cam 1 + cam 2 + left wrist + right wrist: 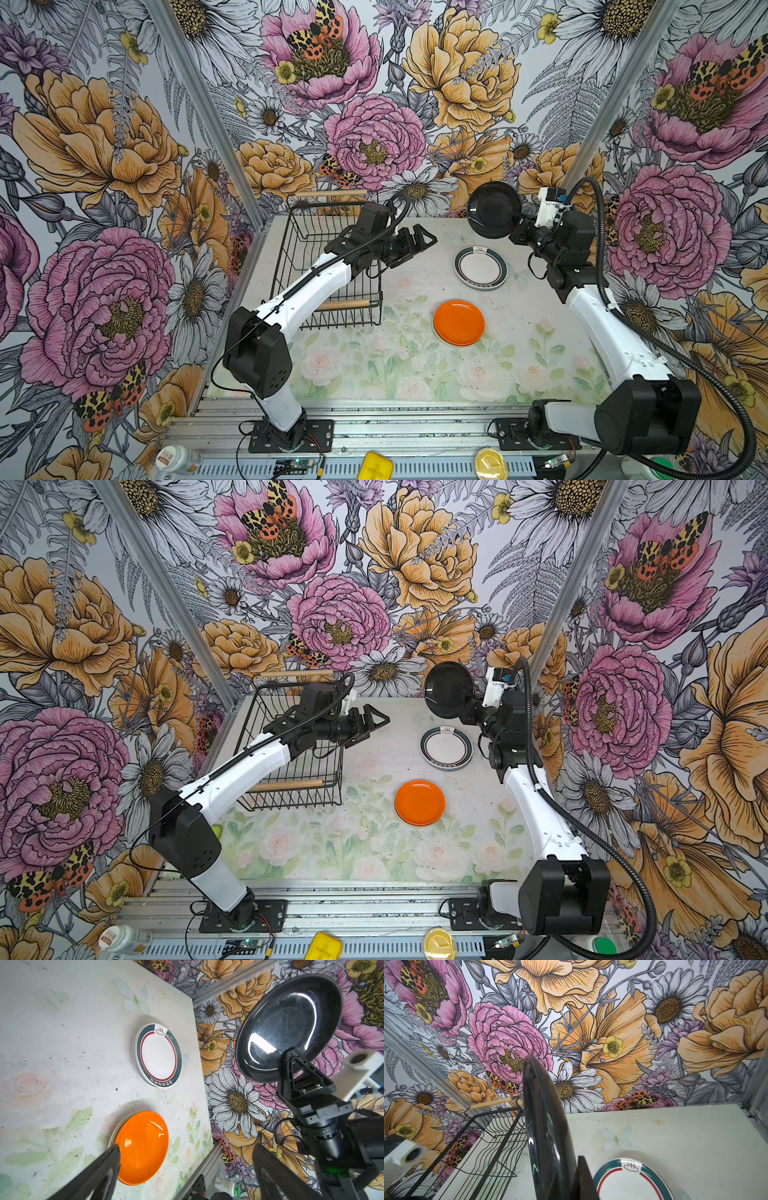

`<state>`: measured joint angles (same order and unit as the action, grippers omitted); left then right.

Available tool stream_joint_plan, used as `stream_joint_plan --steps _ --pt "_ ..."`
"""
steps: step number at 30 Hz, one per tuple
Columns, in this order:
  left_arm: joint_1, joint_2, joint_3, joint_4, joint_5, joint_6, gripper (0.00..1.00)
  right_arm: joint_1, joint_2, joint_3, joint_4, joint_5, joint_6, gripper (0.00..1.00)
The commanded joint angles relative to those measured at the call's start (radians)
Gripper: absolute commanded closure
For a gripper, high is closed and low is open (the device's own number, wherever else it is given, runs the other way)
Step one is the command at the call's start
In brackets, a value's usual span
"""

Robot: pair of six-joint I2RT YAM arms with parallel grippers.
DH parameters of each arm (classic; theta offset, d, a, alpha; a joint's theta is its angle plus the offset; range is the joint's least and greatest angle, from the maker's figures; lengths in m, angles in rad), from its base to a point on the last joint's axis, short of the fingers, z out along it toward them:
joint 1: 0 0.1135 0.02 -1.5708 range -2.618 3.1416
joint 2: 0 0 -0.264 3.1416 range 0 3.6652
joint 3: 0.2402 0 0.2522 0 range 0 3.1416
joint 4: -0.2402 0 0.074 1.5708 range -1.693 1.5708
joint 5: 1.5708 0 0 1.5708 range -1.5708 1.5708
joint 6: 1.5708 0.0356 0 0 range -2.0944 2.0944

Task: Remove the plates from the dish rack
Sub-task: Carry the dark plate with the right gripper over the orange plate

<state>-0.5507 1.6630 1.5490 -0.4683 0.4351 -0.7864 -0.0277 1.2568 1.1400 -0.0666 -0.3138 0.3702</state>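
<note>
1. Top views are both showing the left arm (307, 291) (249, 762) rising from its base at the near edge and reaching forward over the rack (345, 304) (291, 784), which is sitting at the far left of the worktop (415, 374).
2. The left hand (419, 245) (374, 725) is hovering in the air just past the rack's right side and pointing right; its jaws are standing wide apart and gripping nothing.
3. The right arm (598, 328) (540, 812) is bending up from its base, with the wrist turning back toward the middle.
4. The right hand (515, 226) (469, 706) is clamping the rim of the black plate (493, 210) (449, 690), holding it on edge, raised above the far right of the worktop.
5. The left wrist view is showing that plate (288, 1028) facing the camera, with the right hand (291, 1059) pinching its edge.
6. The right wrist view is seeing the plate (548, 1136) edge-on between its fingers (583, 1176).
7. The white plates (481, 268) (446, 748) are lying stacked flat below the raised one.
8. The orange plate (459, 322) (419, 802) is topping a second stack nearer the front, apart from the white one.
</note>
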Motion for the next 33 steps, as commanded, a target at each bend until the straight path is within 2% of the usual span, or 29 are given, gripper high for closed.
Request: stream_joint_plan --steps 1,7,14,20,27,33 --pt "0.029 -0.055 -0.003 -0.092 -0.067 0.088 0.01 -0.008 -0.089 -0.015 -0.08 0.12 -0.067 1.0" --pt "0.061 -0.125 0.016 -0.199 -0.187 0.18 0.01 -0.008 -0.246 -0.139 -0.195 0.291 -0.031 1.0" --pt "0.066 -0.231 -0.008 -0.301 -0.491 0.277 0.01 -0.008 -0.355 -0.198 -0.442 0.385 0.085 1.0" --pt "0.055 -0.302 -0.057 -0.32 -0.723 0.305 0.01 -0.004 -0.374 -0.238 -0.628 0.296 0.245 1.0" --pt "0.019 -0.341 -0.092 -0.319 -0.944 0.317 0.01 0.028 -0.412 -0.35 -0.674 0.209 0.352 1.0" --pt "0.01 -0.348 -0.115 -0.318 -1.03 0.304 0.01 0.119 -0.396 -0.399 -0.688 0.222 0.401 1.0"
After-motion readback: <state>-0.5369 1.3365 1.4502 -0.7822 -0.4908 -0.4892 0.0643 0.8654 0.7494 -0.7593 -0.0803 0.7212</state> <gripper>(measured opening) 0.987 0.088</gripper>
